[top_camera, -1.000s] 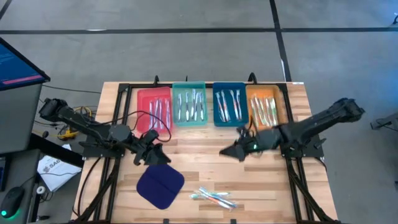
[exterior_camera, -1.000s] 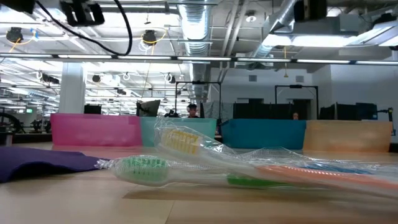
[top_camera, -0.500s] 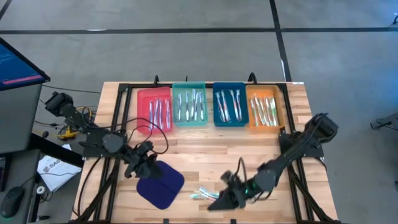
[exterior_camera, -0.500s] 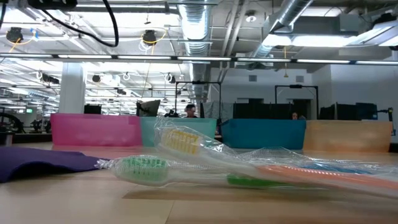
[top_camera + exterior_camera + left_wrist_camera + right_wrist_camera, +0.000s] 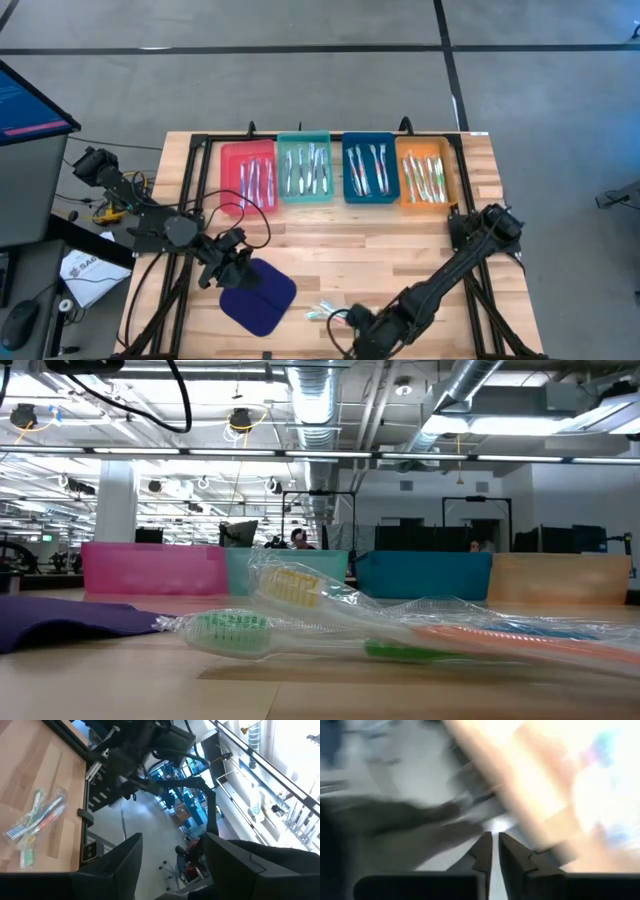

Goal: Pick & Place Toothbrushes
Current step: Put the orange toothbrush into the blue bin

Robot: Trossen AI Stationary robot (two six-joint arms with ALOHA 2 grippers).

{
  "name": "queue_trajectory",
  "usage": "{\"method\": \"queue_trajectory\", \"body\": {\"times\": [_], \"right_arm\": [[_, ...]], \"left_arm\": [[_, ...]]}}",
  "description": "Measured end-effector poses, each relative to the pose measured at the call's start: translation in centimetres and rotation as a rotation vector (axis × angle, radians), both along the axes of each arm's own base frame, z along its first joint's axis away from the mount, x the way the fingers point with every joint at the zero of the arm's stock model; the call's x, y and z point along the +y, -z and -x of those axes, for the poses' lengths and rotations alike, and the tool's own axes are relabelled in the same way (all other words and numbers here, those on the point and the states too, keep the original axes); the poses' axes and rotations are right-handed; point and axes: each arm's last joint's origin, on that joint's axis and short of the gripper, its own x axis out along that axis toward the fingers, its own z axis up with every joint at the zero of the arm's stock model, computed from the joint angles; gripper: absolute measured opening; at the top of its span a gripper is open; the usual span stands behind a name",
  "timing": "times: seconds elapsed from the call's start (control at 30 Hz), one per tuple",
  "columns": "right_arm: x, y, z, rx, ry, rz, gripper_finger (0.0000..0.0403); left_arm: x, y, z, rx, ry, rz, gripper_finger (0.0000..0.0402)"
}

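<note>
Four trays (image 5: 363, 195), loose toothbrushes (image 5: 325, 313), one pad (image 5: 258, 298)

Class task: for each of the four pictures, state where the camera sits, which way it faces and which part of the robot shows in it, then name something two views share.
High view: above, facing straight down on the table, four trays, both arms.
Low view: at tabletop height, facing across wrapped toothbrushes to the trays; only cables overhead show.
Left wrist view: on the left arm, facing past the table edge into the room; open left pincer below.
Right wrist view: on the moving right arm, blurred; right pincer nearly closed.
Shared: high, low and left wrist views all show the loose toothbrushes.
</note>
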Motion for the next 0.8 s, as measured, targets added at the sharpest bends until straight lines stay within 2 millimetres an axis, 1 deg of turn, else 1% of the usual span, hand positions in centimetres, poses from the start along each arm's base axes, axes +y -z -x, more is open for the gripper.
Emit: {"method": "queue_trajectory", "body": {"times": [0.07, 0.13, 0.17, 0.27, 0.37, 0.43, 0.5, 0.6, 0.8], "right_arm": [[-0.4, 0.4, -0.2, -0.004, -0.027, 0.167, 0.0015], [-0.7, 1.2, -0.8, -0.013, -0.073, 0.258, 0.0009], [-0.8, 1.7, -1.2, -0.016, -0.106, 0.275, 0.0009], [-0.4, 3.5, -2.5, -0.023, -0.169, 0.241, 0.0014], [-0.2, 5.4, -3.0, 0.03, -0.205, 0.205, 0.0028], [-0.2, 6.1, -3.2, 0.057, -0.213, 0.193, 0.0041], [-0.2, 6.3, -3.2, 0.065, -0.213, 0.195, 0.0053], [-0.5, 6.4, -3.0, 0.082, -0.197, 0.245, 0.0065], [-1.1, 6.5, -3.1, 0.081, -0.237, 0.297, 0.0072]], "left_arm": [[0.0, 0.0, 0.0, 0.0, 0.0, 0.0, 0.0204], [0.0, 0.0, 0.0, 0.0, 0.0, 0.0, 0.0204], [0.0, 0.0, 0.0, 0.0, 0.0, 0.0, 0.0204], [0.0, 0.0, 0.0, 0.002, 0.0, 0.003, 0.0204], [-0.1, 0.0, 0.1, 0.005, 0.006, 0.007, 0.0204], [-0.2, 0.0, 0.2, 0.006, 0.013, 0.01, 0.0204], [-0.4, 0.0, 0.3, 0.007, 0.015, 0.011, 0.0204], [-0.6, 0.0, 0.4, 0.007, 0.025, 0.012, 0.0204], [-0.6, 0.0, 0.4, 0.008, 0.021, 0.012, 0.0204]]}}
